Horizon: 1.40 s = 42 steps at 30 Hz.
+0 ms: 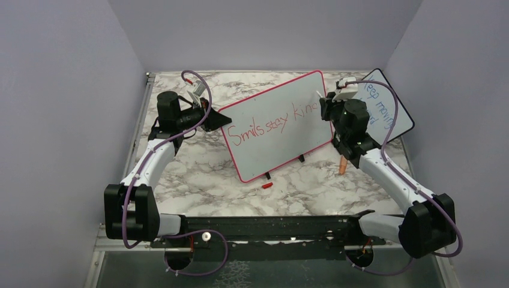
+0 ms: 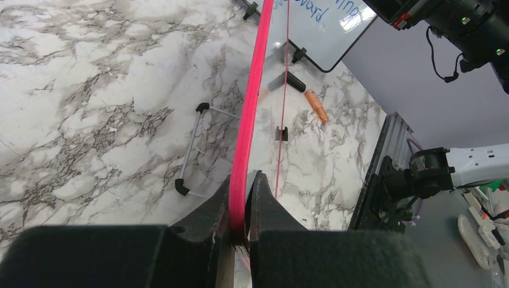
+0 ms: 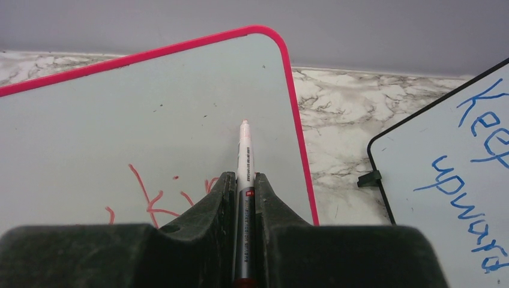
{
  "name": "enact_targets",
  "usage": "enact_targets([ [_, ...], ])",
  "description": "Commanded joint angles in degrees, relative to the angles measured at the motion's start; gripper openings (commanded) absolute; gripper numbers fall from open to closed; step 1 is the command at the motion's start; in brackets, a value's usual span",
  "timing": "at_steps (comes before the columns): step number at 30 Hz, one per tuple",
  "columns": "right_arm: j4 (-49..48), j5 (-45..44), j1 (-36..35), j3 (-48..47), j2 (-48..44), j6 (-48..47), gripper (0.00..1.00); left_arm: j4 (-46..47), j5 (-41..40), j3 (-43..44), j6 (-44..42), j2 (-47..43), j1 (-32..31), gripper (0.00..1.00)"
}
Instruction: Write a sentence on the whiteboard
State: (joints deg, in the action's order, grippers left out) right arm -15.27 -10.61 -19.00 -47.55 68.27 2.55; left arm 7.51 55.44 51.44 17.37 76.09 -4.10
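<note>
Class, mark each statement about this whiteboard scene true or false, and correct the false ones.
1. The left tool clamps the edge of the whiteboard. True.
2. The right tool is empty. False: it is shut on a marker.
3. The sentence on that whiteboard is blue. False: it is red; the blue writing is on the black-framed board.
4. The black-framed board lies on the right arm's side of the whiteboard. True.
</note>
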Motion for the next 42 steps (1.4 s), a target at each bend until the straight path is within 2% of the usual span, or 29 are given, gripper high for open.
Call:
enact_targets([
  [1, -1.95, 1.57, 0.49, -2.06, 1.43, -0.74, 0.01, -4.96, -8.16, -1.17, -8.27, 2.49, -0.78, 0.0],
  [13, -0.9, 2.09, 0.64, -1.6, 3.36, -0.4, 0.01, -5.14, -7.98, -1.08, -8.4, 2.65, -0.82, 0.0],
  [42, 5.82, 3.89, 0.67, 3.7, 0.76, 2.02, 0.01, -5.14, -7.98, -1.08, -8.49, 2.61, -0.83, 0.0],
])
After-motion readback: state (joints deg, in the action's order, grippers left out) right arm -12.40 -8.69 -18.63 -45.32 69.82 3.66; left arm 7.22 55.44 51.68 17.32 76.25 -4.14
